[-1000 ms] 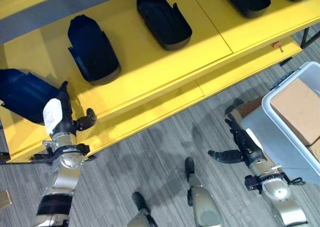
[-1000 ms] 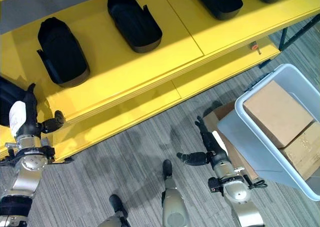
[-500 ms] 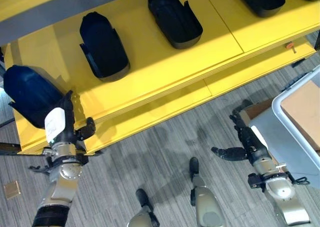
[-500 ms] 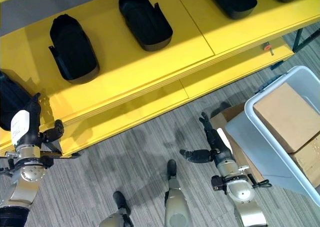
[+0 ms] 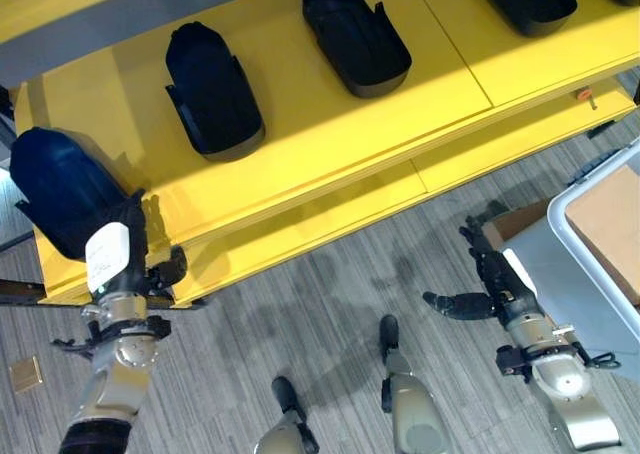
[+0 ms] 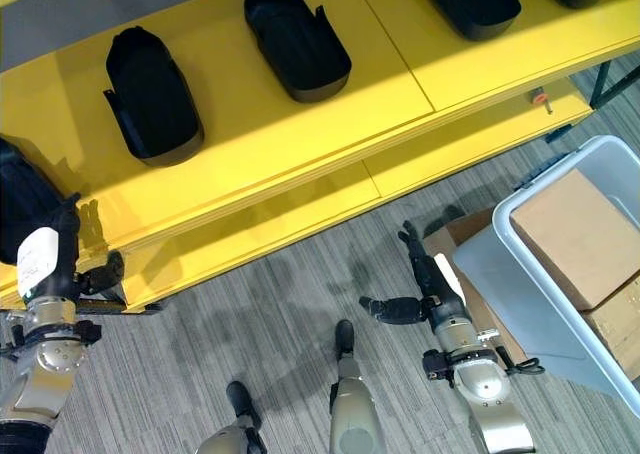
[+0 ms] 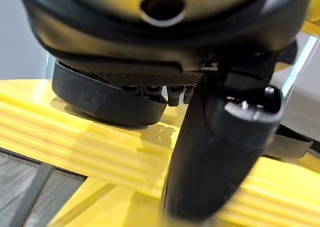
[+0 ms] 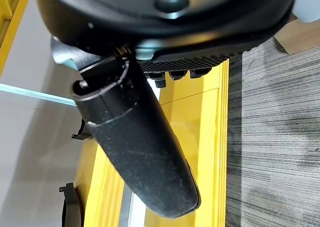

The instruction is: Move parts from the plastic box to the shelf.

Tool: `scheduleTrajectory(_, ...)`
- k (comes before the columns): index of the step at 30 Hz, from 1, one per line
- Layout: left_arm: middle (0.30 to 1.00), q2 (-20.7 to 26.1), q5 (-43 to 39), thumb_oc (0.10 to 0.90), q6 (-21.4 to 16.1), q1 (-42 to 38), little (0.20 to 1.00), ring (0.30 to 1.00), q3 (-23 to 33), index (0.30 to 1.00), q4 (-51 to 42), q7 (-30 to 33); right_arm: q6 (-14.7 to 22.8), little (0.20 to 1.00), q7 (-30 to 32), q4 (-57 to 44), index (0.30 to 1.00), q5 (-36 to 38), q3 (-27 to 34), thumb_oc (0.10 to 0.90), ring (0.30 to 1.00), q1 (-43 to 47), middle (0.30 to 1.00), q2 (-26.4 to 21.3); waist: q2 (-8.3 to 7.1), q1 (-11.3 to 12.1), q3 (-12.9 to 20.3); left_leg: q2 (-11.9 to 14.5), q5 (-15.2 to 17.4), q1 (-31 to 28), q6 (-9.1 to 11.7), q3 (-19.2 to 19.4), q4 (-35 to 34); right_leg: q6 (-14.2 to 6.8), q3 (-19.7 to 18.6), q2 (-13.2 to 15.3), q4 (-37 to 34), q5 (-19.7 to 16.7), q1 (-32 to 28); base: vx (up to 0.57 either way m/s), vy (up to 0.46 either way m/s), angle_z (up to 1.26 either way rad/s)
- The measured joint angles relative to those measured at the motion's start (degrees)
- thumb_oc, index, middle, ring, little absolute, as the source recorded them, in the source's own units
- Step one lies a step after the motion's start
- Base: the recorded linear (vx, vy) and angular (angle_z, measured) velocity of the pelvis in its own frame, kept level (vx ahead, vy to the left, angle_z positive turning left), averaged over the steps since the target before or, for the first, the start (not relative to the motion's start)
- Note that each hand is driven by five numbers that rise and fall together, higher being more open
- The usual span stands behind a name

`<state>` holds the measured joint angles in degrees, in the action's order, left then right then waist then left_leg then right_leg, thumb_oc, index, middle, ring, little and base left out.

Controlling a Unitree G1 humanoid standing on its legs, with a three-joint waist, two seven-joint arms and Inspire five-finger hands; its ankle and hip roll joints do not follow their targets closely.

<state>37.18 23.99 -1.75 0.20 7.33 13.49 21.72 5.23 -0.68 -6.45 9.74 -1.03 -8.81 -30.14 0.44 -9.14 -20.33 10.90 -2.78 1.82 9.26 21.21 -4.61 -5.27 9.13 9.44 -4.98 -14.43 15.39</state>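
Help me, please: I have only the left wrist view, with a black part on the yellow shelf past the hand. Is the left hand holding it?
Observer: No. The left hand is open, with its fingers straight at the near edge of the part, which lies on the shelf. I cannot tell whether they touch.
Operator: Thank you. Where is the right hand?
Observer: The right hand is open over the floor beside the box, holding nothing.
Operator: What is in the box?
Observer: Brown cartons.
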Motion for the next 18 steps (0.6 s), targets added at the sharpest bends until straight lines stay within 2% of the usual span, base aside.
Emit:
scheduleTrajectory(14, 1.0, 0.0, 1.7, 0.9, 0.1, 3.9, 1.0, 1.0, 1.8, 1.0, -0.2, -1.1, 0.1, 1.0, 0.5, 0.0, 1.0, 0.0, 0.1, 0.9, 1.0, 0.0, 1.0, 0.0, 0.02, 1.2, 0.0, -0.1, -0.4, -0.1, -0.2, -1.2, 0.0, 0.0, 1.0, 0.3, 0.0, 0.0, -0.9, 0.0, 0.004, 0.04)
scheduleTrajectory(18, 1.0, -0.1, 1.6, 0.9, 0.2, 5.2, 1.0, 1.0, 2.5, 1.0, -2.9, -1.2, 0.1, 1.0, 0.7, 0.0, 1.0, 0.0, 0.4, 0.9, 1.0, 0.3, 1.0, 0.0, 0.01, 1.5, 0.0, -0.1, -0.4, -0.3, -0.2, -1.3, 0.0, 0.0, 1.2, 0.3, 0.0, 0.0, -1.1, 0.0, 0.0, 0.0)
